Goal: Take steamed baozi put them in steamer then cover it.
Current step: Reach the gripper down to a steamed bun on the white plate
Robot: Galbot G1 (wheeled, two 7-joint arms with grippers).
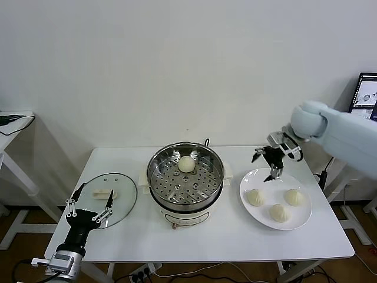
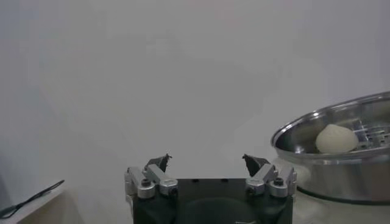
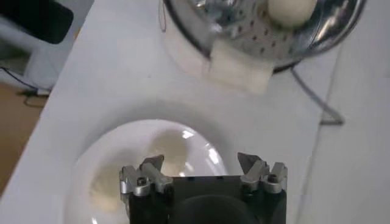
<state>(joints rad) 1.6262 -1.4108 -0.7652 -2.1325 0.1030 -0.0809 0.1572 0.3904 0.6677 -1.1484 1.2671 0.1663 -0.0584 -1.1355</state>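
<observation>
The steel steamer [image 1: 185,177] stands mid-table on its white base with one baozi [image 1: 186,164] on the perforated tray; steamer and bun also show in the left wrist view [image 2: 336,139] and the right wrist view [image 3: 291,8]. Three baozi [image 1: 255,197] [image 1: 293,197] [image 1: 279,213] lie on a white plate [image 1: 304,220] at the right. My right gripper [image 1: 271,164] is open and empty, hovering above the plate's far-left edge [image 3: 201,161]. The glass cover [image 1: 107,198] lies flat at the left. My left gripper [image 1: 89,203] is open and empty over the cover's near side.
A black cord [image 1: 207,142] runs behind the steamer. A small side table [image 1: 13,127] stands at the far left and a monitor [image 1: 365,94] at the far right. Bare tabletop [image 1: 235,236] lies in front of the steamer.
</observation>
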